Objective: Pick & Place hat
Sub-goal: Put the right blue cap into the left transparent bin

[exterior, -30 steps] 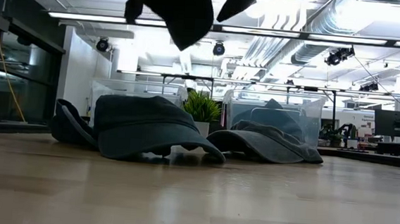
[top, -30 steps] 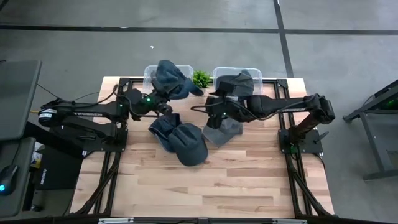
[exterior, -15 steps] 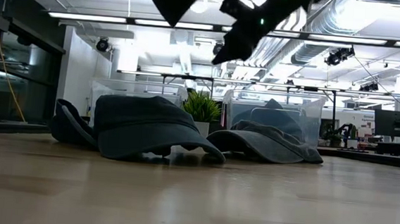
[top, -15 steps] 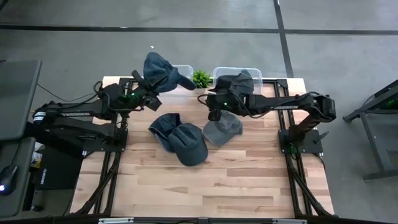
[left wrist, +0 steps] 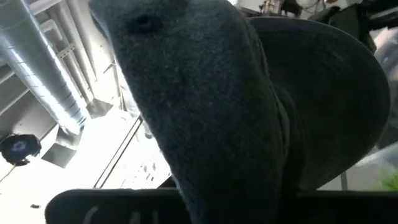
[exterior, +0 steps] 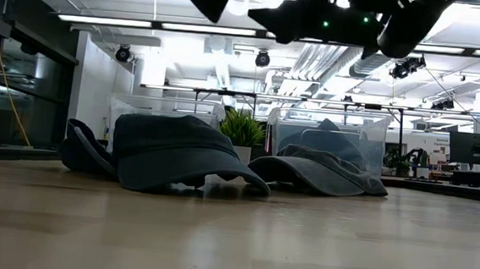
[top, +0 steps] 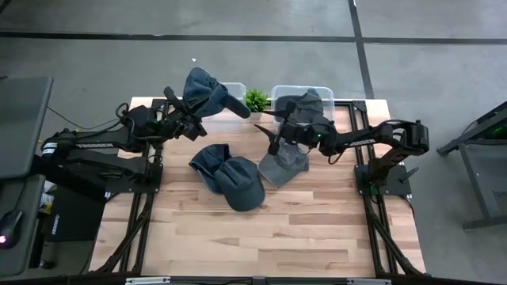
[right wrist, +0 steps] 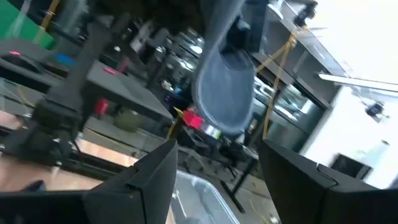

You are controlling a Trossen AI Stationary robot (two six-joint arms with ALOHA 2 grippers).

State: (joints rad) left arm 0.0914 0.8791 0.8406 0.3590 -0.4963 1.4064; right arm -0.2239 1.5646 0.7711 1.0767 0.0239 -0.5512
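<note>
High: left gripper clenched on a hat over the left bin; right gripper released, above the table. Right wrist: fingers spread, that hat ahead.

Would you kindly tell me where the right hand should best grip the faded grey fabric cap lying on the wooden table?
I'd pinch the soft crown of the faded grey fabric cap from straight above. It lies flat with its crown up, so the fabric should bunch easily, and the open right hand hangs close by.
</note>
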